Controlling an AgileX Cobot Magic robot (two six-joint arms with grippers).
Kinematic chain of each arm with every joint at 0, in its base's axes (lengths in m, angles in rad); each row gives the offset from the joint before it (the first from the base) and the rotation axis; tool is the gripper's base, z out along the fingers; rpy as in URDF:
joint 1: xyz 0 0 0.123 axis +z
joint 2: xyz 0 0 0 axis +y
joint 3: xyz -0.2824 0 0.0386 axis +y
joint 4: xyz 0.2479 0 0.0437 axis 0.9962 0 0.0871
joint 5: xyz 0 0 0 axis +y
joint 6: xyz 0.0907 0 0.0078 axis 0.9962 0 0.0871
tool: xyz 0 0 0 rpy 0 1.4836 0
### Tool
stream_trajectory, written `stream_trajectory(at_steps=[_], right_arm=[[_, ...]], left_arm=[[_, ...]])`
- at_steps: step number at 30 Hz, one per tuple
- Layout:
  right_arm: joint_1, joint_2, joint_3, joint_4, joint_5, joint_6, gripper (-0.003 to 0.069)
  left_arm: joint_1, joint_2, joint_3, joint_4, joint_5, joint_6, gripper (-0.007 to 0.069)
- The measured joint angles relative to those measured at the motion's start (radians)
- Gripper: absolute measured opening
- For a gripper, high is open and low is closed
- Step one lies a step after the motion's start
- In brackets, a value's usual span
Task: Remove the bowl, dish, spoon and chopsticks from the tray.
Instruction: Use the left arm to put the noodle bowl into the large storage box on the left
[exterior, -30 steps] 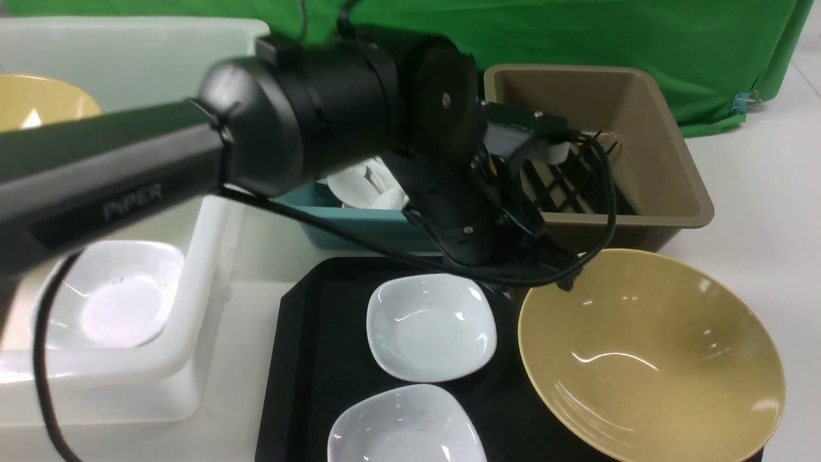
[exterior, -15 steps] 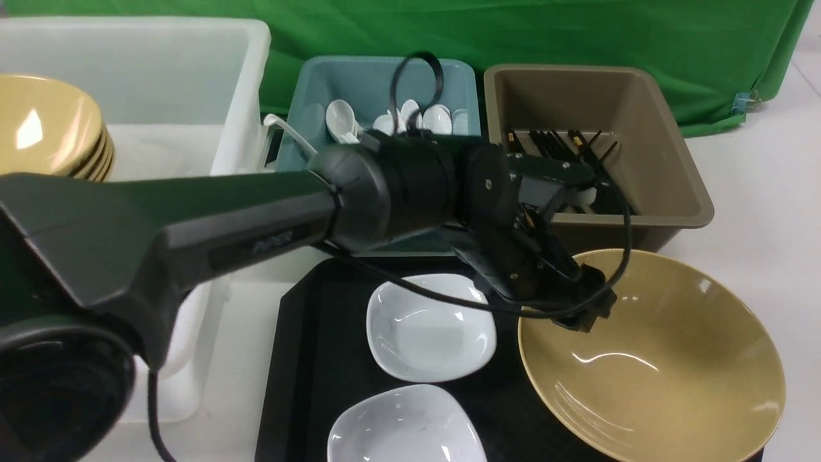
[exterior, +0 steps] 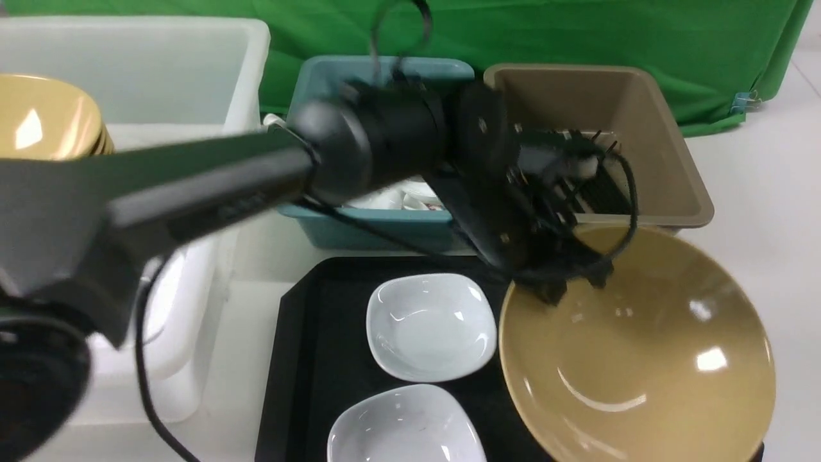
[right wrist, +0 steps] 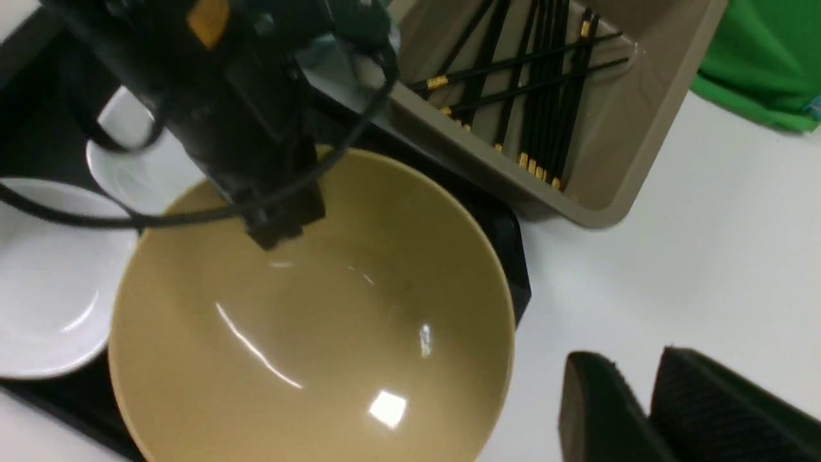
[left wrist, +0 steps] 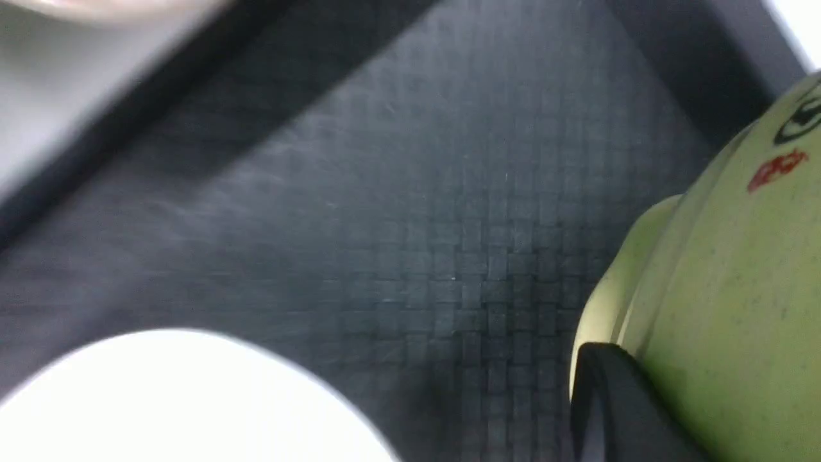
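My left arm [exterior: 192,186] is matte black: a long flat-sided link with faint, blurred lettering [exterior: 240,205], then a rounded barrel housing [exterior: 372,144] and a disc-shaped joint cap [exterior: 481,125]. Thin black cable [exterior: 632,192] loops round the wrist, and more of it trails under the link. Through the right wrist camera I see an orange tag [right wrist: 205,16] and a green board [right wrist: 359,19] on the left wrist. The left gripper [exterior: 574,287] is black and blocky. The right gripper [right wrist: 632,378] has black fingers [right wrist: 718,404], one finely ribbed.

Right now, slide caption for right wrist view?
Left gripper clamps rim of wide mustard-yellow glossy bowl over black plastic tray.
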Motion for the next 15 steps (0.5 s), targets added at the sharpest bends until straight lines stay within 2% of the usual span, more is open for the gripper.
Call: stream_trajectory(at_steps=[3, 4, 8, 10, 13, 15], right_arm=[[0.0, 0.027, -0.044, 0.087, -0.036, -0.031, 0.0134], [0.0, 0.027, -0.048, 0.087, -0.039, -0.036, 0.0134], [0.0, 0.15, -0.123, 0.309, -0.063, -0.202, 0.0106], [0.008, 0.242, -0.174, 0.41, -0.078, -0.271, 0.0041], [0.06, 0.363, -0.273, 0.469, -0.092, -0.336, 0.0013], [0.104, 0.414, -0.337, 0.476, -0.099, -0.362, 0.0009]], left_arm=[[0.112, -0.096, -0.048, -0.009, 0.055, -0.007, 0.0015], [0.121, -0.102, -0.051, -0.009, 0.059, -0.007, 0.0015], [0.34, -0.232, -0.065, -0.013, 0.154, -0.011, 0.0015], [0.493, -0.274, -0.065, -0.023, 0.21, -0.012, 0.0015], [0.724, -0.309, -0.064, -0.098, 0.261, 0.012, 0.0015], [0.842, -0.321, -0.059, -0.156, 0.268, 0.036, 0.0015]])
